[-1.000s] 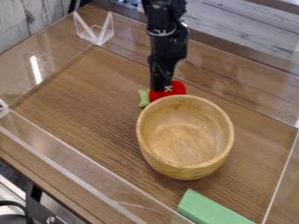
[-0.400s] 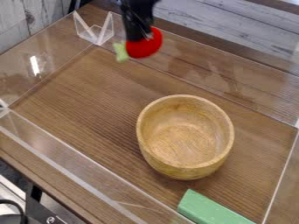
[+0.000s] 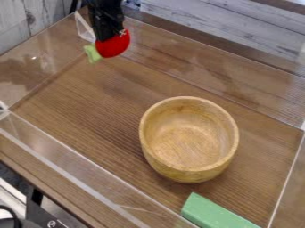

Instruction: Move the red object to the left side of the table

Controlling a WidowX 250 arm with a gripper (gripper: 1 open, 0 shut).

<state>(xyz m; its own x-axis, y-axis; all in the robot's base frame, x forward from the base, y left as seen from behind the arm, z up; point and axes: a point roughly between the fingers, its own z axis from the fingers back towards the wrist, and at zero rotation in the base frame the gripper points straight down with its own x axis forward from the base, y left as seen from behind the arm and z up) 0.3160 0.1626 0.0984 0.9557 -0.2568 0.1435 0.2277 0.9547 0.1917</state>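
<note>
The red object point(image 3: 111, 45), a small rounded strawberry-like toy with a light-green leafy end at its lower left, hangs in the air above the table point(image 3: 84, 107) near its far left part. My black gripper point(image 3: 106, 34) comes down from the top edge and is shut on the red object's upper side. The fingers are mostly hidden against the dark arm and the toy. The toy's shadow does not show clearly on the wood.
A wooden bowl point(image 3: 188, 138) stands right of centre. A flat green block point(image 3: 218, 213) lies at the front right corner. Low clear acrylic walls point(image 3: 71, 174) border the tabletop, and a small clear bracket point(image 3: 86, 27) stands at the back left.
The gripper has lifted the red object from beside the bowl and carried it up and to the left across the table. The bowl and green block have not moved.
</note>
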